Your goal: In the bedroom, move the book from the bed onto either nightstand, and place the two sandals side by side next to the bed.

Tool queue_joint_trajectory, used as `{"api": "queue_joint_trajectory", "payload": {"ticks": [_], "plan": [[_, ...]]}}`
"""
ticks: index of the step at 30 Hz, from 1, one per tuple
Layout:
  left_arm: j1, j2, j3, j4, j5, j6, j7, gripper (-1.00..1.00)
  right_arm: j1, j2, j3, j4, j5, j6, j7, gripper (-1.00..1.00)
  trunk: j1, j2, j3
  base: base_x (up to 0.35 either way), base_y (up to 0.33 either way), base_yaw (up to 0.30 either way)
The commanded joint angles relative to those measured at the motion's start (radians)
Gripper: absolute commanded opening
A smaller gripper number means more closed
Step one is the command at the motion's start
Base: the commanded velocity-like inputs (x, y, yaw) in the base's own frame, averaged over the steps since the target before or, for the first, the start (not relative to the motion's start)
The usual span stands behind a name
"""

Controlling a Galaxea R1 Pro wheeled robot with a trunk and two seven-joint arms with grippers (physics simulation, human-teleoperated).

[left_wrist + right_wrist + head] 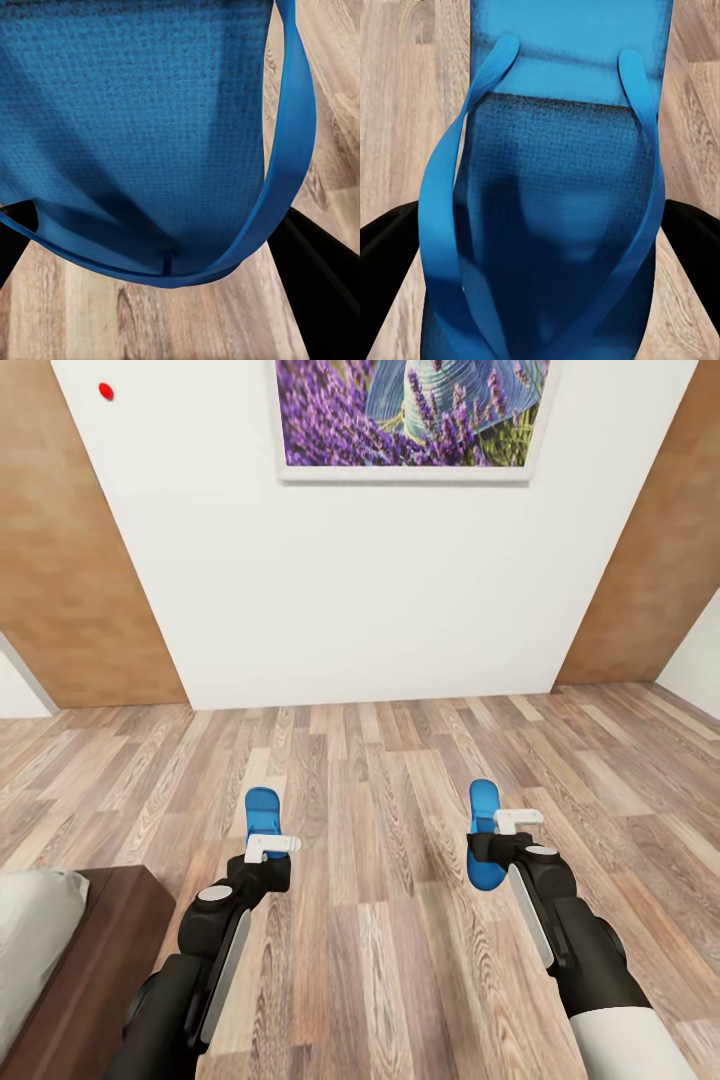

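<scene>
Ahead, bare wall [370, 580], lavender picture [410, 415]

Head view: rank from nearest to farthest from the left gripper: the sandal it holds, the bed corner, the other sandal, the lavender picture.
1. Sandal it holds, at the left gripper.
2. Bed corner, beside it at lower left.
3. Other sandal, across at the right gripper.
4. Lavender picture, up on the far wall.

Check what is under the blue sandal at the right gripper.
Under the bright blue flip-flop sandal at the right gripper, wood-plank floor shows along both its sides. The floor directly beneath its sole is covered, so contact cannot be judged.
</scene>
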Motion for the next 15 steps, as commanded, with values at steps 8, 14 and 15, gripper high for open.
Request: {"api": "queue_joint_trajectory", "payload": {"ticks": [8,14,15], "plan": [[-0.001,0.000,-0.001,-0.001,-0.009,0.005,0.000,-1.00,0.000,-0.001,0.001,-0.001,-0.001,0.005,-0.004,-1.00,-0.031,0.056,0.024,0.000,0.000,0.000],[-0.001,0.000,-0.001,-0.001,-0.009,0.005,0.000,-1.00,0.000,-0.001,0.001,-0.001,0.000,0.005,-0.004,-1.00,-0.054,0.098,0.043,0.000,0.000,0.000],[-0.001,0.000,-0.001,-0.001,-0.010,0.005,0.000,-1.00,0.000,-0.001,0.001,-0.001,0.000,0.005,-0.004,-1.00,-0.058,0.105,0.046,0.000,0.000,0.000]]}}
